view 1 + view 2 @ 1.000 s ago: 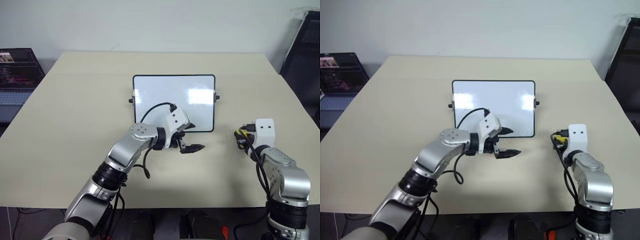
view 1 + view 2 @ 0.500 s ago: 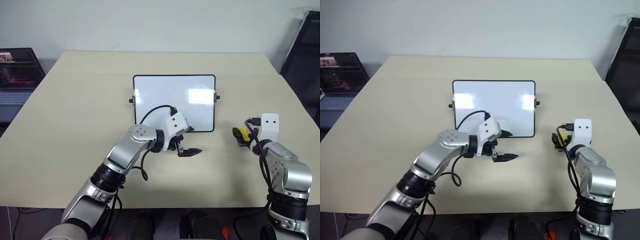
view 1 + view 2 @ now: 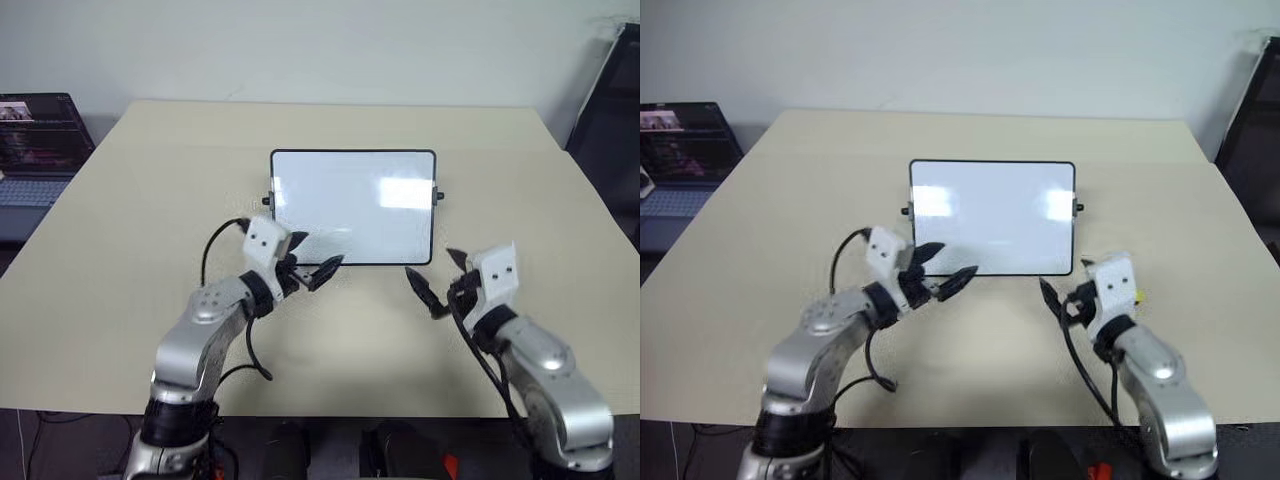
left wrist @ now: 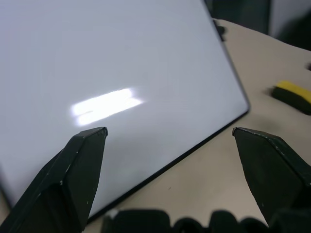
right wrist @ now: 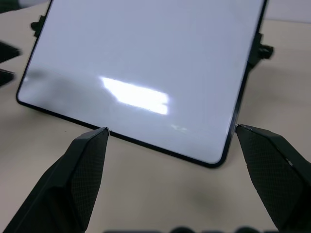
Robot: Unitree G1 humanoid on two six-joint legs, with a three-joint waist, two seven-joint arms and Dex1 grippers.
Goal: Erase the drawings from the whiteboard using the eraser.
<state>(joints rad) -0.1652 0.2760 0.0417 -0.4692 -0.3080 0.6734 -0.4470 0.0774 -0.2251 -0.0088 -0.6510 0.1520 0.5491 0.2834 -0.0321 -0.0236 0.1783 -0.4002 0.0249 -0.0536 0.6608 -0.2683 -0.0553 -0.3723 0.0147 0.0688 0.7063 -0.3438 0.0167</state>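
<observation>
We see the whiteboard (image 3: 352,207) propped up near the middle of the beige table (image 3: 130,210), its glossy white face catching bright glare and showing no marks that we can make out; thin black frame, a small black knob on each short side. Our left gripper (image 3: 318,266) hovers just off the board's near left corner, its two black fingers spread apart, with nothing between them. In the left wrist view those fingers (image 4: 73,179) stand wide on either side of the board's near edge, and past the board's corner we can see the eraser (image 4: 292,95), a small yellow block with a black underside, lying on the table apart from the board. Our right gripper (image 3: 432,282) hangs just off the board's near right corner, jaws also spread wide and empty; in the right wrist view its fingers (image 5: 80,174) frame the board's near edge and right corner. In the right eye view a sliver of yellow (image 3: 1136,296) peeks out just beside the right wrist's white housing, on the table to the right of the board. A laptop (image 3: 38,150) sits off the table's far left edge.
</observation>
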